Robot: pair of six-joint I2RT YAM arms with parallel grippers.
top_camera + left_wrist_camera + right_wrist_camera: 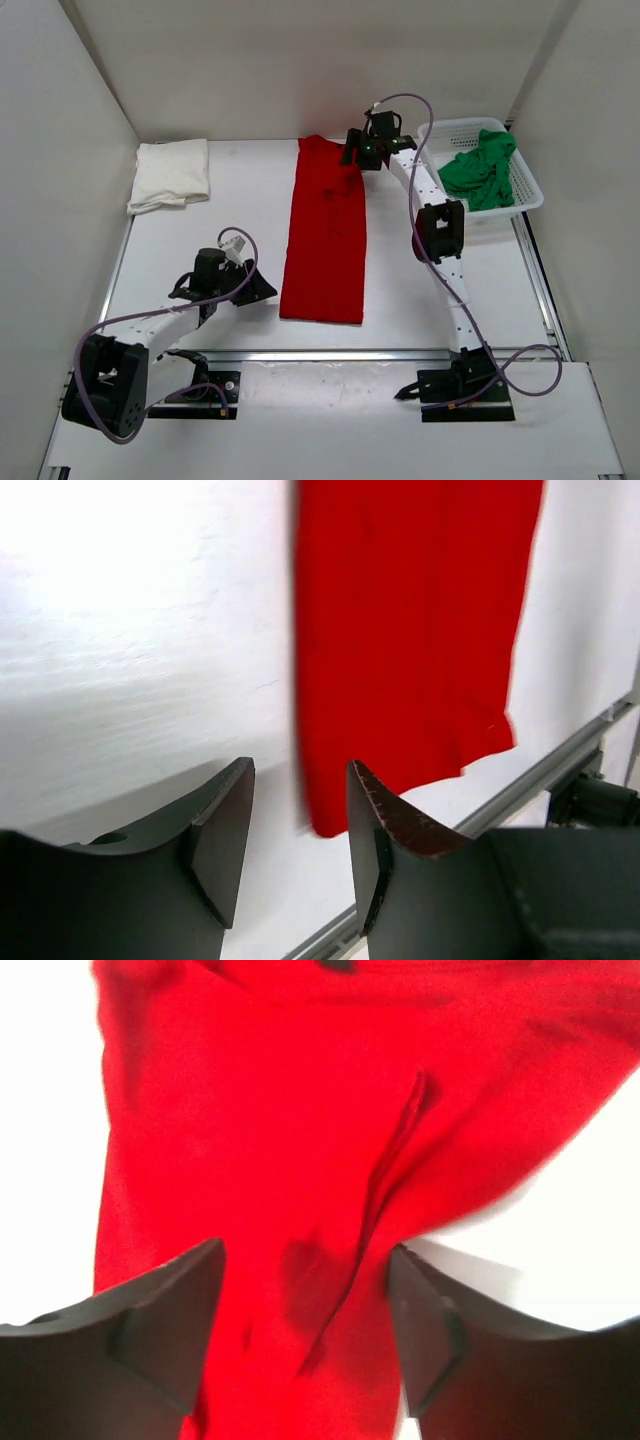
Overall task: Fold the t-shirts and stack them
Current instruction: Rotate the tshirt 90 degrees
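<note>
The red t-shirt (325,235) lies in the middle of the table as a long narrow strip running from far to near. My right gripper (352,156) hovers over its far end, and in the right wrist view its jaws (305,1250) stand open above the creased red cloth (300,1140) with nothing pinched. My left gripper (262,290) sits just left of the strip's near corner. Its jaws (300,770) are open and empty, and the red shirt (410,630) lies ahead of them. The cream-white t-shirt (170,173) lies folded at the far left. The green t-shirt (482,170) is crumpled in the basket.
A white mesh basket (525,205) stands at the far right of the table. A metal rail (330,355) runs along the near table edge, also seen in the left wrist view as the rail (560,765). White walls enclose the table on the left, right and back.
</note>
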